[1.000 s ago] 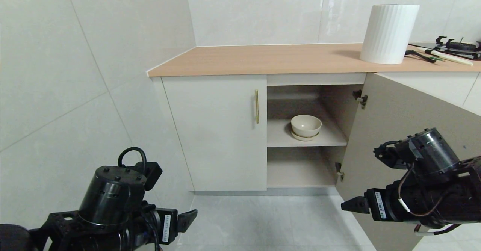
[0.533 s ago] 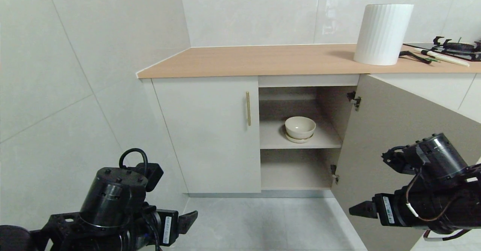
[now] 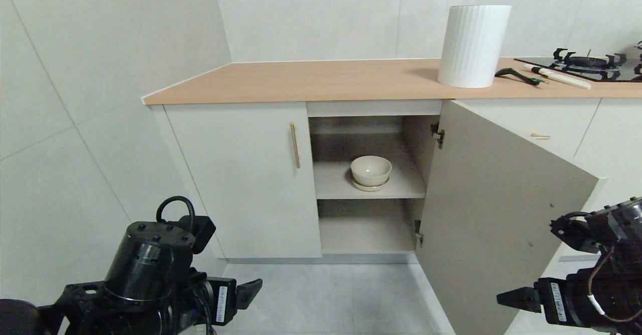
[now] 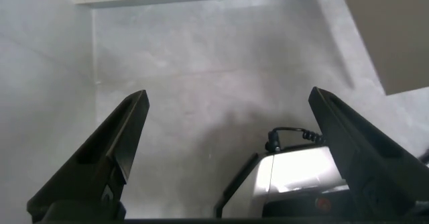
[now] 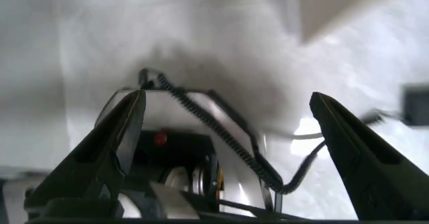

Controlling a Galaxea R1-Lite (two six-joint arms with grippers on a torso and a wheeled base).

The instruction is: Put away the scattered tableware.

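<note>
Here is the cupboard under the wooden countertop (image 3: 311, 79), its right-hand door (image 3: 491, 214) swung wide open towards the robot and its left-hand door (image 3: 246, 174) shut, brass handle (image 3: 295, 145) upright at its edge. On the middle shelf (image 3: 331, 187) sits a cream bowl (image 3: 371, 169), upright and resting on a small plate (image 3: 371, 187), so that part of the tidying looks done. The bottom shelf below it holds nothing that can be made out. Up on the counter, a tall white ribbed container (image 3: 474, 44) stands near the front edge, and just beside it lie a black-handled utensil (image 3: 516, 75) and a long pale tool with a black part, close to the gas hob (image 3: 587, 64). Those look like the loose tableware left to collect, though whether they belong in this cupboard cannot be told. The left gripper (image 4: 228, 100) hangs low over the grey tiled floor (image 3: 341, 295), well apart from the cupboard, fingers spread wide with nothing between them. The right gripper (image 5: 228, 98) sits low on the robot's right, on the near side of the open door, its fingers also wide apart and empty. So: one bowl and plate stowed, both grippers free, the counter pieces not yet picked up, and the door not yet closed. Roughly partway through, by the look of it.
</note>
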